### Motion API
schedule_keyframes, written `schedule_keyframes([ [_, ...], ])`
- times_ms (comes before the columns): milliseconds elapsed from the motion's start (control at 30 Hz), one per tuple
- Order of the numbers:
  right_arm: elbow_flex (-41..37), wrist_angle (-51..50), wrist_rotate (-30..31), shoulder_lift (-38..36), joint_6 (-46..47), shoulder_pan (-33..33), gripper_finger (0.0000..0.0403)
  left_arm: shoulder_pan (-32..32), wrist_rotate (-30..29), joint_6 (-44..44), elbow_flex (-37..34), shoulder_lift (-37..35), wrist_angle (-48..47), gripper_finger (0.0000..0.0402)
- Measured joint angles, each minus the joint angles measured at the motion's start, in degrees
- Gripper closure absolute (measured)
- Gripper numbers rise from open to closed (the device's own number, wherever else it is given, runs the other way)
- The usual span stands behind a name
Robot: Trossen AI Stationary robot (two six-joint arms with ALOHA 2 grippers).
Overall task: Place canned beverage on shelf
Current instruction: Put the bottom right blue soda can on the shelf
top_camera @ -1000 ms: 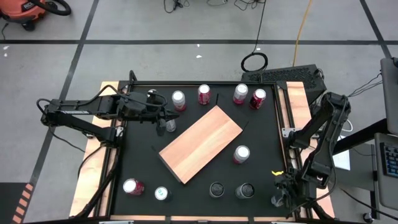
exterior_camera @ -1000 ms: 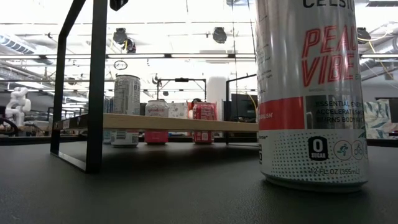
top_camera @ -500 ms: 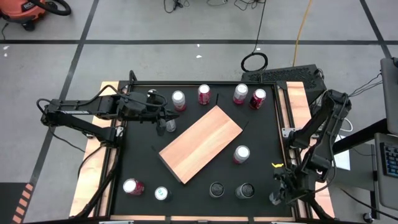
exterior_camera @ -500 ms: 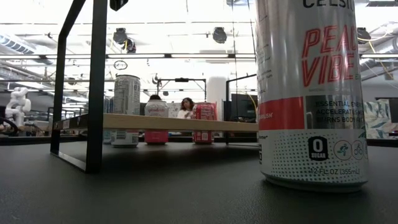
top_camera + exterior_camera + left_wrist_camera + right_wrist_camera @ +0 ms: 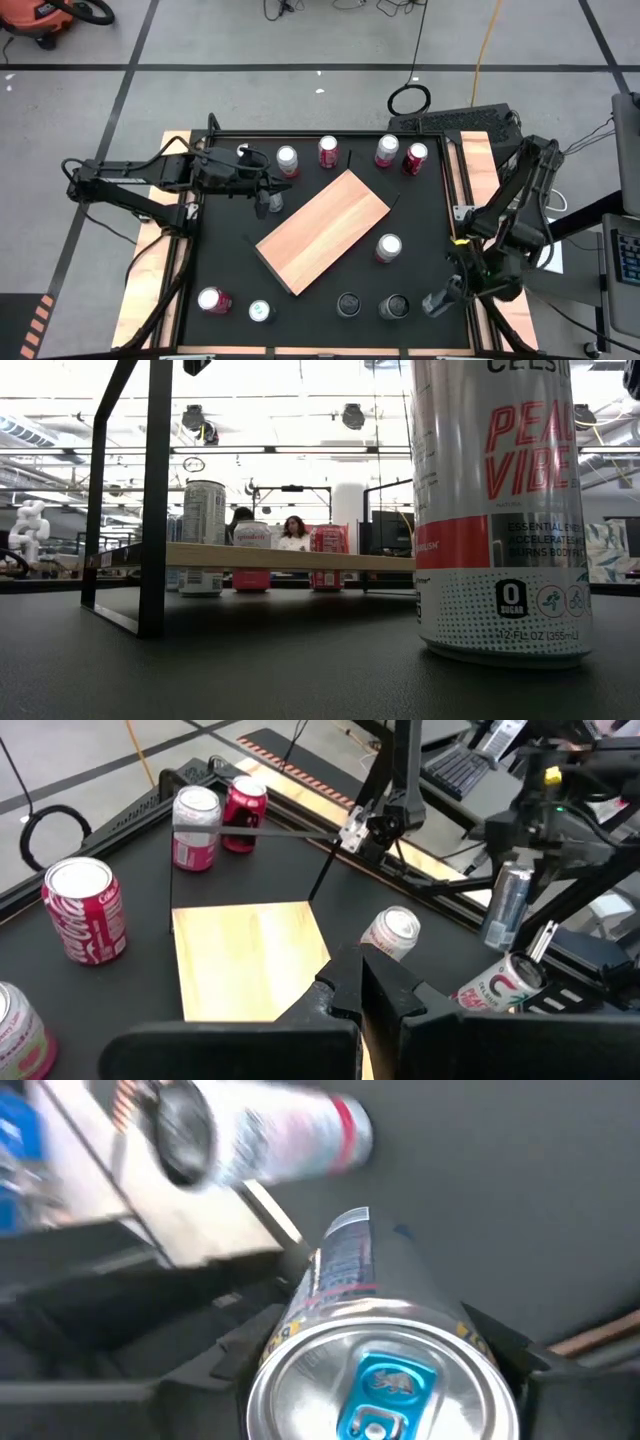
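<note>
Right gripper [image 5: 380, 1380] was clamped on a slim silver-blue can [image 5: 375, 1370], left gripper [image 5: 350, 985] pinched together; a swinging can could've clipped the light-brown wooden shelf [image 5: 322, 230].

Robotics lab: concrete floor [image 5: 250, 40] with taped lines, loose cables [image 5: 410, 98], shop vacuum [image 5: 45, 18], ceiling strip lights [image 5: 290, 450], workstations behind.

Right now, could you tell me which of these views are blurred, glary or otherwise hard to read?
Right wrist view: motion-smeared; the held can is fairly sharp, a second can behind it streaks. Low view: bright ceiling lights wash out the top, and a near can looms large, cropped. High view: even light, sharp, shelf clear. Left wrist view: sharp, with mild glare on the shelf.
</note>
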Motion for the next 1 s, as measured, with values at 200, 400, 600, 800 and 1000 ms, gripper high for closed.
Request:
schedule_keyframes([
  [200, 0.0, 0.5, 7.8, -4.1, 1.8, 0.0, 0.0197, -0.5, 0.1, 0.1, 0.0, 1.9, 3.0, 0.0402],
  [400, 1.2, 0.1, 15.7, -5.6, 1.3, -1.7, 0.0197, -2.3, 0.2, 2.6, -0.1, 4.9, 7.8, 0.0402],
  [600, 3.0, 0.0, 18.7, -5.2, -0.4, -6.3, 0.0198, -3.7, 0.1, 2.9, 0.3, 7.3, 12.0, 0.0402],
  [800, 6.1, 0.1, 18.6, -3.1, -4.5, -12.9, 0.0198, -5.0, 0.0, 9.5, 6.3, 10.4, 11.4, 0.0402],
  [1000, 10.9, -0.2, 13.9, 0.3, -8.5, -19.3, 0.0198, -5.0, -0.2, 14.2, 13.1, 13.5, 10.2, 0.0402],
])
